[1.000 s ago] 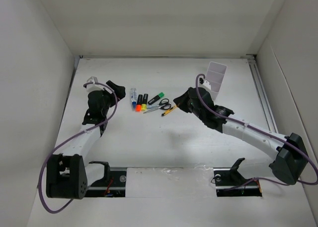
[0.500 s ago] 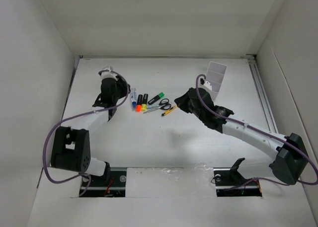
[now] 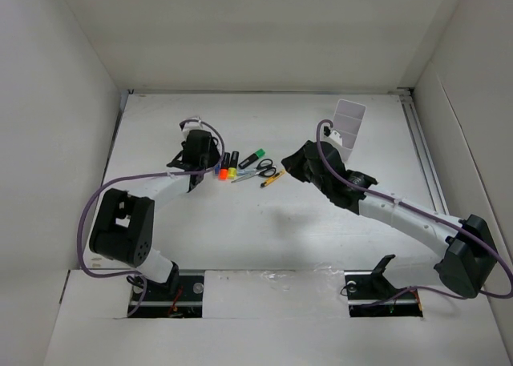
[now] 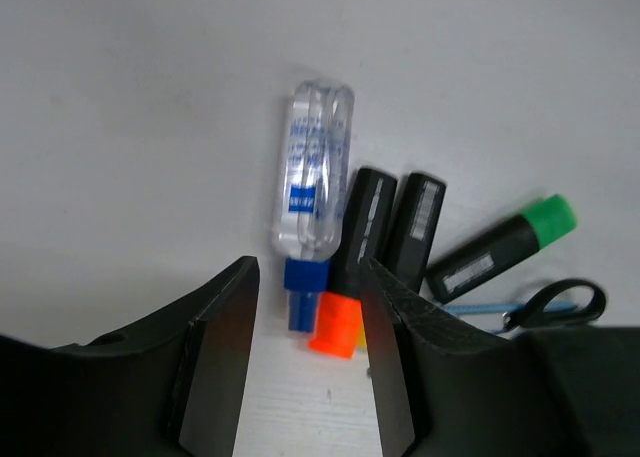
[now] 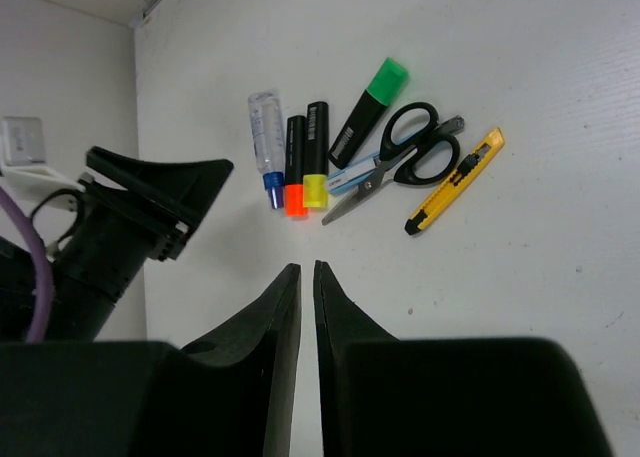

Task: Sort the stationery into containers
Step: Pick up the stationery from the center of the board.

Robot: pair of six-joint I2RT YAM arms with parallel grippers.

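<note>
The stationery lies in a row at mid table: a clear-blue pen (image 4: 315,167), orange highlighter (image 4: 357,239), yellow highlighter (image 4: 415,227), green highlighter (image 4: 505,247), black-handled scissors (image 5: 415,147), yellow-black cutter (image 5: 455,180) and a thin pen (image 5: 350,177) under the scissors. My left gripper (image 4: 305,347) hovers just short of the clear-blue pen's blue cap, open and holding nothing. My right gripper (image 5: 307,277) is to the right of the cutter (image 3: 272,178), its jaws parted by a narrow slit with nothing in it.
A white divided container (image 3: 350,119) stands upright at the back right, behind the right arm. White walls close in the table on the left, right and back. The arm bases sit at the near edge.
The left arm swung right from the left side up to the clear-blue pen, and its jaws narrowed. The right jaws parted slightly; that arm stayed put.
</note>
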